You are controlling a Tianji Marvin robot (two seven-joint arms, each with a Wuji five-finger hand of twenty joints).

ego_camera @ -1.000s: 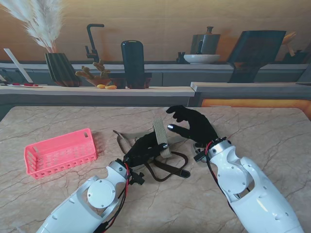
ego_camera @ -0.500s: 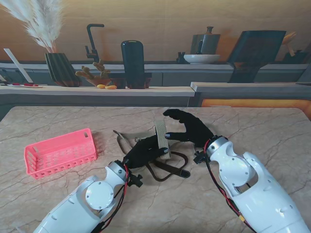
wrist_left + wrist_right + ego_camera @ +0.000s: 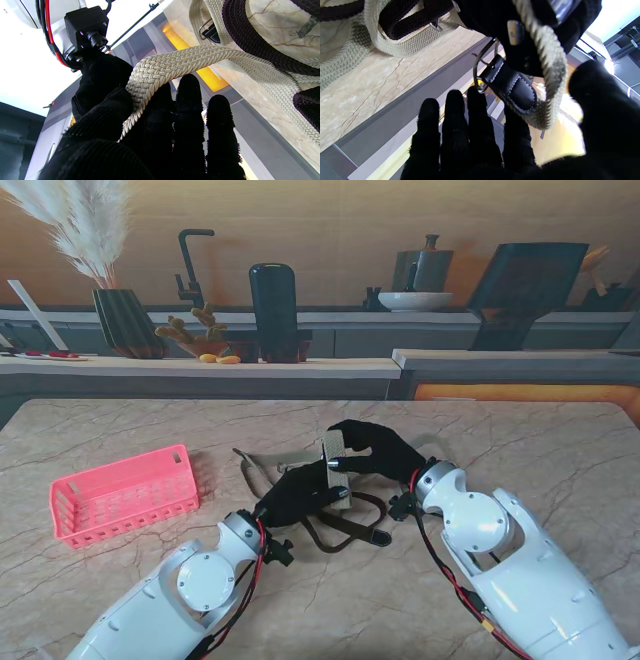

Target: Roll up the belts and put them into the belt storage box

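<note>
**Left hand holds beige belt end up, right hand right against it**

- Left hand [image 3: 300,492]: fingers closed on the beige belt [image 3: 333,457]. Left wrist view shows the woven strap [image 3: 175,63] bent over the fingers [image 3: 188,105], thumb pressed against it from the other side. The held end sticks up off the table, roughly upright, slightly tilted.
- Right hand [image 3: 375,450]: directly beside the raised belt end, on the far-right side of the left hand. Fingers [image 3: 455,117] are extended and spread; thumb sits apart from them. In the right wrist view the belt end with its black leather tab and metal buckle [image 3: 485,67] hangs between thumb and fingers. Cannot tell whether the hand is actually pinching the strap or only touching it.
- Rest of the beige belt trails from the left hand across the table [image 3: 520,450], away from me and to the left of that hand, lying loose.
- Dark brown belt [image 3: 345,530]: loose loops on the table, just nearer to me than both hands, between the two wrists. It crosses the beige strap in the wrist views.
- Pink basket [image 3: 125,492]: well to the left of the left hand, standing on the table, no belt in it. Neither hand is near it.
</note>
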